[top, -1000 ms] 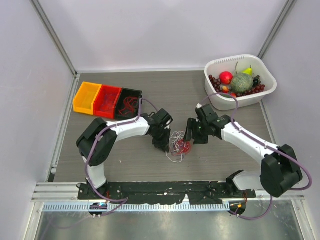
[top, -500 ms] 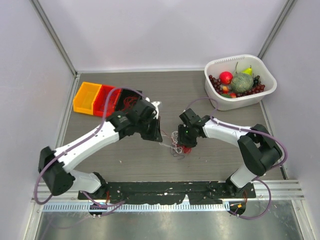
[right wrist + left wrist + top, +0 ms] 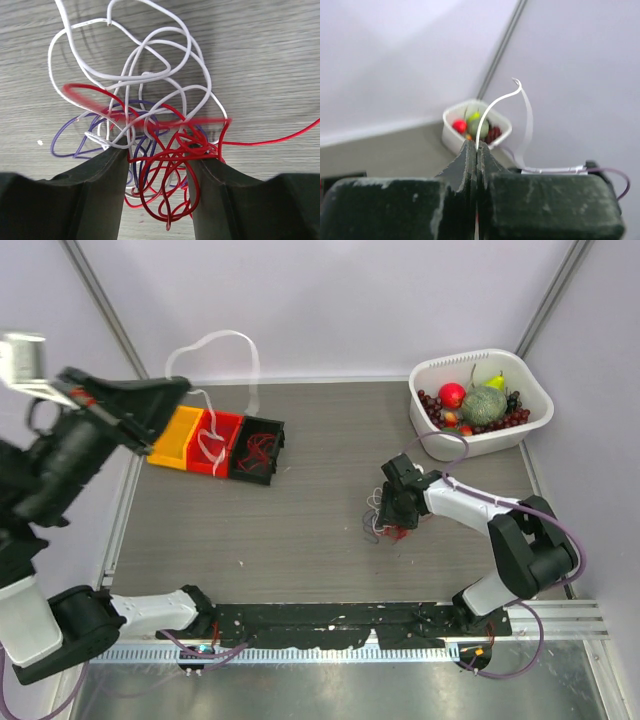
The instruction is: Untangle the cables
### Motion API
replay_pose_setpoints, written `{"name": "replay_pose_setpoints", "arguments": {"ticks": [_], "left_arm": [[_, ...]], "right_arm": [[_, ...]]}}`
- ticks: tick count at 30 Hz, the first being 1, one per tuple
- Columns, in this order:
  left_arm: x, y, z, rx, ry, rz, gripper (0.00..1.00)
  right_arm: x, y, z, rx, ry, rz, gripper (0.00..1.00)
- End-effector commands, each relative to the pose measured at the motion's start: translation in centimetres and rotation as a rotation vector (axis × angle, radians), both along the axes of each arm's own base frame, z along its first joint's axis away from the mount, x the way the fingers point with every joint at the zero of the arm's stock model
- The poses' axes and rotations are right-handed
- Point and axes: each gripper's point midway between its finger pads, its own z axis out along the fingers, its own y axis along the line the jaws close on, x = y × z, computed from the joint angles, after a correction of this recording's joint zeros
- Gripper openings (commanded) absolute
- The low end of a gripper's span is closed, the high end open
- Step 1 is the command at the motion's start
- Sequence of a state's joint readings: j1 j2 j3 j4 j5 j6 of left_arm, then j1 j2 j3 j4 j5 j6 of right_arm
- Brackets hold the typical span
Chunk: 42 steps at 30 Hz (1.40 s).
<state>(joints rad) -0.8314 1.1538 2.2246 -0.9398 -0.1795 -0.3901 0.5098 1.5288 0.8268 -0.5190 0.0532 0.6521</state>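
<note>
My left gripper (image 3: pixel 183 387) is raised high at the far left, close to the camera. It is shut on a thin white cable (image 3: pixel 250 360) that loops above it and hangs down over the bins. In the left wrist view the jaws (image 3: pixel 477 148) pinch that white cable (image 3: pixel 496 102). The rest of the cables (image 3: pixel 384 527), a small tangle of red, white and purple wires, lies on the table at centre right. My right gripper (image 3: pixel 386 510) is down on it. In the right wrist view its open fingers (image 3: pixel 100 190) straddle the red part of the tangle (image 3: pixel 190 141).
An orange bin (image 3: pixel 172 435), a red bin (image 3: pixel 215 443) and a black bin (image 3: pixel 258 448) holding red wires stand at the back left. A white basket (image 3: pixel 440 445) of fruit stands at the back right, also in the left wrist view (image 3: pixel 451 142).
My left arm has swung up and far to the left, drawing a white cable out of the tangle. The right gripper stays at the tangle, which has shifted slightly right.
</note>
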Motion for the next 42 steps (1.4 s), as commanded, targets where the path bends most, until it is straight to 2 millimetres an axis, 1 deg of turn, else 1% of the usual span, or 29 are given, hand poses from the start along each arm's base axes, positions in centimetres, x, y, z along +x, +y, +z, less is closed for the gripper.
{"name": "replay_pose_setpoints", "arguments": {"ticks": [1, 2, 4, 6, 7, 10, 12, 14, 16, 18, 20, 23, 24, 25, 26, 27, 28, 31, 33, 34, 35, 38, 40, 42], "left_arm": [[2.4, 0.0, -0.2, 0.085, -0.005, 0.095, 0.0], [2.8, 0.0, -0.5, 0.089, 0.001, 0.11, 0.0], [4.2, -0.1, -2.2, 0.123, 0.043, 0.164, 0.0], [5.6, 0.3, -4.8, 0.172, 0.111, 0.248, 0.0], [6.5, 0.6, -6.6, 0.211, 0.156, 0.303, 0.0], [8.5, 2.8, -10.5, 0.31, 0.249, 0.483, 0.0], [10.0, 3.5, -12.6, 0.345, 0.299, 0.543, 0.0], [11.6, 3.9, -14.0, 0.305, 0.353, 0.553, 0.0], [13.3, 5.0, -14.9, 0.239, 0.39, 0.576, 0.0], [14.9, 6.0, -15.1, 0.179, 0.406, 0.598, 0.0], [16.6, 7.1, -14.7, 0.138, 0.401, 0.627, 0.0], [19.0, 9.5, -13.3, 0.108, 0.376, 0.709, 0.0], [19.8, 10.9, -12.6, 0.097, 0.361, 0.752, 0.0], [20.5, 11.5, -12.5, 0.095, 0.361, 0.778, 0.0], [21.2, 12.9, -11.9, 0.082, 0.35, 0.821, 0.0], [21.8, 13.8, -11.1, 0.063, 0.331, 0.847, 0.0], [22.7, 14.5, -10.9, 0.053, 0.329, 0.865, 0.0], [25.6, 16.5, -11.0, 0.026, 0.327, 0.917, 0.0], [27.2, 18.3, -10.7, -0.044, 0.315, 0.945, 0.0], [27.9, 18.7, -10.7, -0.088, 0.312, 0.942, 0.0], [28.4, 20.5, -10.6, -0.123, 0.297, 0.973, 0.0], [29.9, 22.1, -10.5, -0.176, 0.274, 0.98, 0.0], [30.6, 23.0, -10.7, -0.188, 0.285, 0.988, 0.0], [31.1, 24.3, -11.5, -0.2, 0.301, 1.001, 0.0]], "right_arm": [[-0.7, -3.1, -0.2, -0.116, 0.001, 0.007, 0.54], [-0.5, -2.7, 0.4, -0.093, -0.012, 0.025, 0.56], [-0.2, -1.7, 1.8, -0.044, -0.039, 0.068, 0.58], [0.2, -1.0, 3.7, -0.002, -0.081, 0.099, 0.59], [0.3, -0.8, 4.6, 0.012, -0.104, 0.111, 0.59], [0.7, -0.2, 7.3, 0.049, -0.152, 0.132, 0.59], [0.4, 0.6, 8.7, 0.099, -0.161, 0.148, 0.59], [0.4, 0.7, 9.9, 0.114, -0.177, 0.15, 0.59], [0.3, 1.0, 11.1, 0.137, -0.191, 0.151, 0.59], [0.1, 1.2, 12.0, 0.158, -0.198, 0.15, 0.59], [-0.1, 1.3, 12.6, 0.176, -0.207, 0.148, 0.59], [-0.8, 1.2, 13.2, 0.189, -0.202, 0.147, 0.59], [-1.0, 1.1, 13.5, 0.19, -0.205, 0.147, 0.59], [-1.3, 0.9, 13.6, 0.187, -0.198, 0.149, 0.59], [-1.4, 0.9, 13.9, 0.189, -0.202, 0.15, 0.59], [-1.6, 0.8, 14.1, 0.187, -0.203, 0.153, 0.59], [-1.6, 0.7, 14.4, 0.19, -0.212, 0.155, 0.59], [-1.8, 0.6, 14.6, 0.196, -0.223, 0.157, 0.59], [-1.8, 0.7, 14.4, 0.193, -0.221, 0.164, 0.59], [-1.8, 0.7, 14.2, 0.189, -0.213, 0.165, 0.59], [-1.6, 0.6, 14.0, 0.182, -0.21, 0.168, 0.59], [-1.3, 0.6, 13.9, 0.17, -0.21, 0.165, 0.59], [-1.1, 0.7, 13.8, 0.17, -0.212, 0.163, 0.59], [-0.9, 0.9, 13.7, 0.177, -0.213, 0.153, 0.59]]}}
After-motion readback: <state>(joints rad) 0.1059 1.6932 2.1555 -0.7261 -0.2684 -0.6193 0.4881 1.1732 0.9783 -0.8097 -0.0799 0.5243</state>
